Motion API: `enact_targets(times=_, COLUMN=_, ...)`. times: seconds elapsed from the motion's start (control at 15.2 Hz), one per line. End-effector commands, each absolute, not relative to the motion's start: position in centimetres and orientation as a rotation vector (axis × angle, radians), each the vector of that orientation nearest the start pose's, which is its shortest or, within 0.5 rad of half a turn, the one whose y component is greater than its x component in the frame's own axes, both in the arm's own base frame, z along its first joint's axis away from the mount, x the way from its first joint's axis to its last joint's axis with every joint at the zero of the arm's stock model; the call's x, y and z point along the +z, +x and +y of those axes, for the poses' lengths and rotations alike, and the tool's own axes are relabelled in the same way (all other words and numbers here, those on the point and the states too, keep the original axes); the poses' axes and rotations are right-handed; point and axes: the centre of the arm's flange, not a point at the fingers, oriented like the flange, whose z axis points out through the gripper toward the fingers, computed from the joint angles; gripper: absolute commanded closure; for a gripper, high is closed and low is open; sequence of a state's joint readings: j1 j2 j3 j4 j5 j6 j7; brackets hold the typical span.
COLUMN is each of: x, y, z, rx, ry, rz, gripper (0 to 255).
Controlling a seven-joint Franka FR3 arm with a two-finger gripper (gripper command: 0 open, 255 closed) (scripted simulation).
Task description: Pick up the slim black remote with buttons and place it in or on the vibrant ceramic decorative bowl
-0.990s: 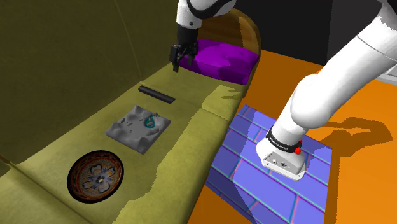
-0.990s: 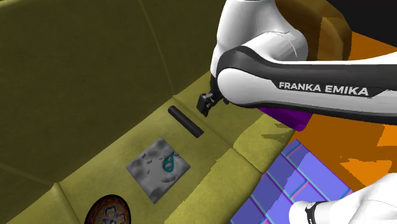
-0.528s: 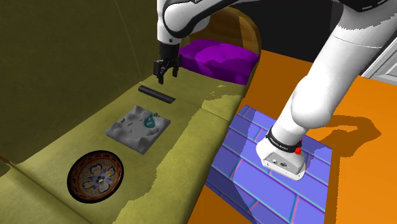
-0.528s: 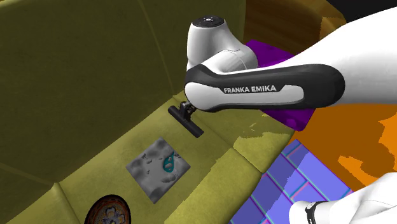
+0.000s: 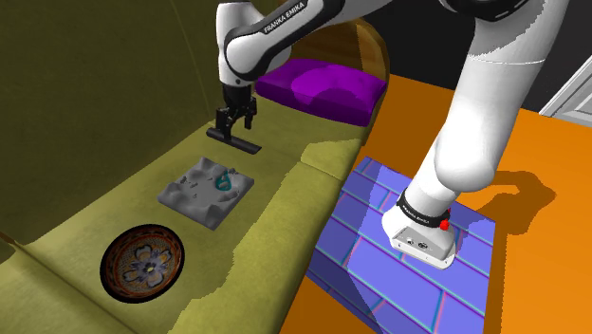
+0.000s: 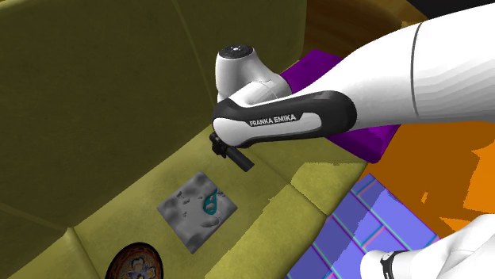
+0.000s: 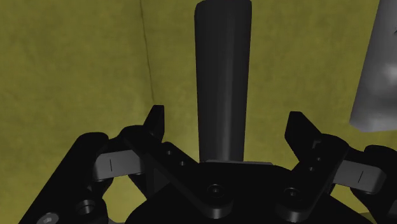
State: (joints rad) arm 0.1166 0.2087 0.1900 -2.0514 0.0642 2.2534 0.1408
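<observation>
We record the gripper [image 7: 226, 124] poised directly over the slim black remote [image 5: 249, 146]. Its 2 fingers [image 7: 154, 122] stand apart, 1 on either side of the remote, and neither touches it. The remote lies flat on the olive sofa seat [image 5: 280, 190], close to the backrest and near a grey tray [image 5: 207, 194]. The patterned bowl [image 5: 142, 262] sits on the same seat beyond the tray, well apart from the remote.

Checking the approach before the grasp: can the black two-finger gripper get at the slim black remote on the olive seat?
Probably yes: the open black gripper straddles the slim black remote, fingers apart either side, nothing between.
</observation>
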Motion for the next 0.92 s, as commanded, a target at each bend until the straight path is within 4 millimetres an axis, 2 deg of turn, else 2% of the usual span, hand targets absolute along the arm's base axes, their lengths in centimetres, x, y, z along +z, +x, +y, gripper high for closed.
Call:
enact_targets(times=0.0, x=32.8, y=55.4, z=17.6, rx=0.035, ry=-3.050, rz=-0.185, gripper=0)
enact_targets(times=0.13, x=31.5, y=55.3, z=17.7, rx=0.035, ry=-3.050, rz=-0.185, gripper=0)
enact_targets(times=0.66, x=31.5, y=55.3, z=17.7, rx=0.035, ry=-3.050, rz=-0.185, gripper=0)
enact_targets(times=0.73, x=31.5, y=55.3, z=17.7, rx=0.035, ry=-3.050, rz=-0.185, gripper=255)
enact_targets(times=0.86, x=31.5, y=55.3, z=17.7, rx=0.035, ry=-3.050, rz=-0.185, gripper=255)
